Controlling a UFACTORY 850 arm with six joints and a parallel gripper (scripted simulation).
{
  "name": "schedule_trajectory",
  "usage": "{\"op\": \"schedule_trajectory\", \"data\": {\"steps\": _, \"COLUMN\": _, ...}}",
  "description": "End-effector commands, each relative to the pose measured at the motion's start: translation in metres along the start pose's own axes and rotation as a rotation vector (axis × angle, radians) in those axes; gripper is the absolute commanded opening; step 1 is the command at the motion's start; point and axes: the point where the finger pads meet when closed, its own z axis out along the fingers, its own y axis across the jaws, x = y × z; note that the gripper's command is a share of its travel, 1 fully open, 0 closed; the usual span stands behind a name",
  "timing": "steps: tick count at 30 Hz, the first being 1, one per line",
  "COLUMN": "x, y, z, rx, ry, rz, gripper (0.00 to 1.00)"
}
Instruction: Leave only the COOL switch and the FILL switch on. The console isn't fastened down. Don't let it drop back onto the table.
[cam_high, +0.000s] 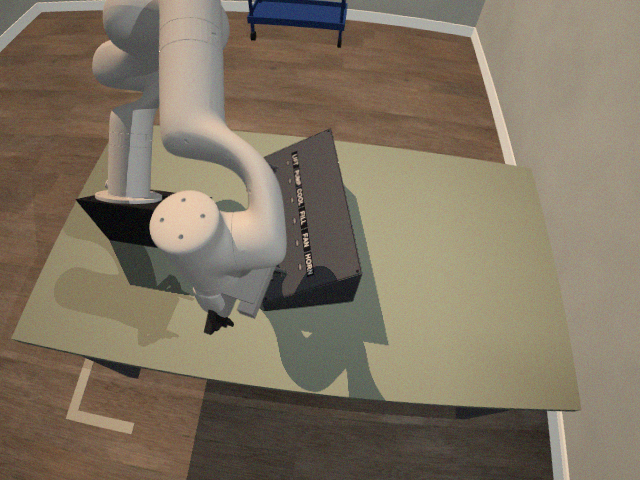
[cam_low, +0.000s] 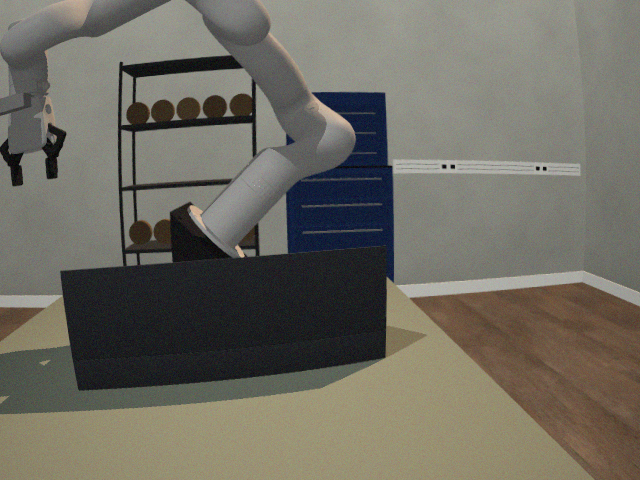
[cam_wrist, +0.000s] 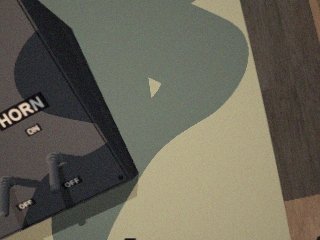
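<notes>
A pale olive desk fills the middle of the top view, standing on a brown wooden floor. Two things rest directly on it. A dark, wedge-shaped console lies near the centre, turned at a slant to the desk's edges, its row of labels running from upper left to lower right. Left of it, apart, sits the arm's black base block.

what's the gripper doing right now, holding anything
Gripper: open, holding nothing, up in the air past the HORN end of the console.
</notes>
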Motion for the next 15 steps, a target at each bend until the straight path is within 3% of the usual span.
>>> {"op": "schedule_trajectory", "data": {"steps": 1, "x": 0.0, "y": 0.0, "z": -0.002, "rx": -0.002, "ry": 0.002, "rz": -0.001, "gripper": 1.0}}
{"op": "schedule_trajectory", "data": {"steps": 7, "x": 0.005, "y": -0.022, "z": -0.004, "rx": 0.011, "ry": 0.019, "rz": -0.024, "gripper": 1.0}}
{"op": "schedule_trajectory", "data": {"steps": 11, "x": 0.014, "y": -0.084, "z": -0.007, "rx": 0.041, "ry": 0.066, "rz": -0.085, "gripper": 1.0}}
{"op": "schedule_trajectory", "data": {"steps": 14, "x": 0.015, "y": -0.106, "z": -0.007, "rx": 0.051, "ry": 0.083, "rz": -0.106, "gripper": 1.0}}
{"op": "schedule_trajectory", "data": {"steps": 15, "x": 0.015, "y": -0.13, "z": -0.006, "rx": 0.06, "ry": 0.103, "rz": -0.128, "gripper": 1.0}}
